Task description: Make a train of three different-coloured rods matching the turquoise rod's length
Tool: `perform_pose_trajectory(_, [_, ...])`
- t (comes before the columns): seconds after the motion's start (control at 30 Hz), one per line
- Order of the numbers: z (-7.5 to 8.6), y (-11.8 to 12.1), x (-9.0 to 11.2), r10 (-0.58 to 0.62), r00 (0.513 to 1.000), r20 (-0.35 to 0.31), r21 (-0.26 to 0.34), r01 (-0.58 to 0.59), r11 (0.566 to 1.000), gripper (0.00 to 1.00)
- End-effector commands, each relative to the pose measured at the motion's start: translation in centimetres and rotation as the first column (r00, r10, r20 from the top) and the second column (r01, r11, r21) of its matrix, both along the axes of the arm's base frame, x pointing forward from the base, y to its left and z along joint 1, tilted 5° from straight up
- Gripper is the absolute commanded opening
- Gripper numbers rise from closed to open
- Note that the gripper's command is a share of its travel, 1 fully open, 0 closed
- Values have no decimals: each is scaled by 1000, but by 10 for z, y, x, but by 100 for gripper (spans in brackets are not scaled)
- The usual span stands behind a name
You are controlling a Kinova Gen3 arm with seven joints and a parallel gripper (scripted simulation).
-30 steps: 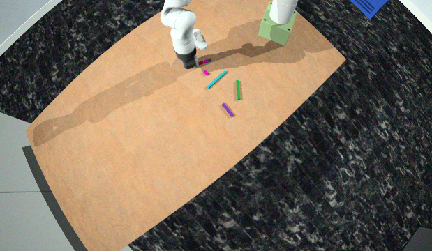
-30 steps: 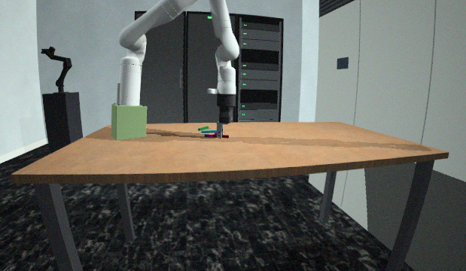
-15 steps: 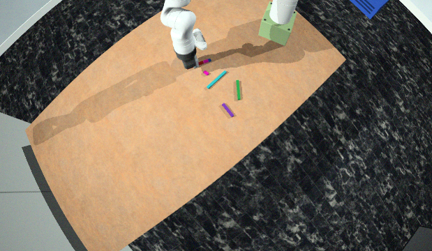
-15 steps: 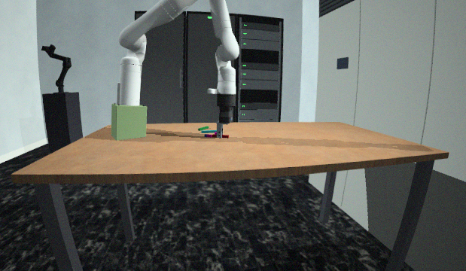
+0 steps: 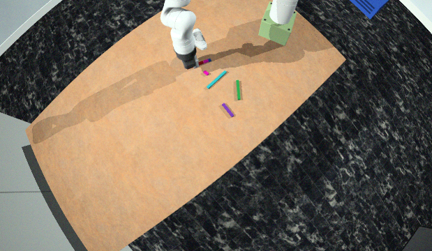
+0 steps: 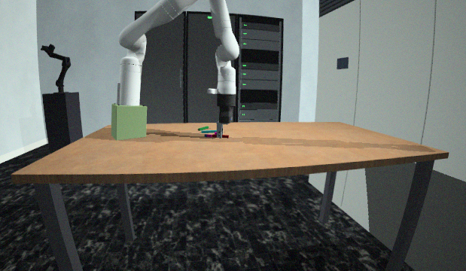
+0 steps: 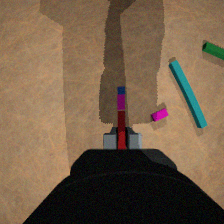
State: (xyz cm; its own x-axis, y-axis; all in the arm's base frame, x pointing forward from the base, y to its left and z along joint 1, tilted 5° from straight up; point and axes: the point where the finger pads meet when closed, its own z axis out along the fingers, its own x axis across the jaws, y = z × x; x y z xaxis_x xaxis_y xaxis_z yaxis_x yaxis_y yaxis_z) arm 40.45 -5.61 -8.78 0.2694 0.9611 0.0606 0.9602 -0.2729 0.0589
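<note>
Wrist view: gripper point(image 7: 122, 140) low over the table point(image 7: 50, 150), fingers pinched across the middle of the red rod point(image 7: 121, 125). Red rod lies flat, running straight away from the camera. Beyond its far end, in line: a magenta rod point(image 7: 121, 102), then a blue rod point(image 7: 121, 90). Ends look touching or nearly so; too small to judge gaps. Seven, two and one would match the turquoise length, so this line reads as the train, probably in its final seating.

Off to the right, a second, loose magenta rod point(image 7: 159, 115) sits near the train. Turquoise rod point(image 7: 188, 93) farther right, angled. Green rod point(image 7: 214, 50) at the frame edge. Top view adds a purple rod point(image 5: 227, 109) well apart.

Handling, judged: rods look like small rigid bars, light, likely to skid or twist when nudged. Hold across the narrow sides, as now. Releasing should be straight up, or the red rod may shift out of line.
</note>
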Motion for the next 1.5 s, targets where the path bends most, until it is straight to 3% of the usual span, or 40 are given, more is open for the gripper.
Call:
perform_pose_trajectory(0.0, [-1,0,3,-7,1000,6,1,7,1000,30])
perform_pose_trajectory(0.1, [-1,0,3,-7,1000,6,1,7,1000,30])
perform_pose_trajectory(0.23, [-1,0,3,-7,1000,6,1,7,1000,42])
perform_pose_trajectory(0.4, [-1,0,3,-7,1000,6,1,7,1000,48])
perform_pose_trajectory(0.43, [-1,0,3,-7,1000,6,1,7,1000,54])
perform_pose_trajectory(0.93, [3,0,3,-7,1000,6,1,7,1000,54])
perform_pose_trajectory(1.13, [23,-1,-1,-5,1000,2,1,5,1000,54])
perform_pose_trajectory(1.2, [23,-1,-1,-5,1000,2,1,5,1000,54])
perform_pose_trajectory(1.47, [66,-3,-3,-7,1000,5,0,7,1000,54])
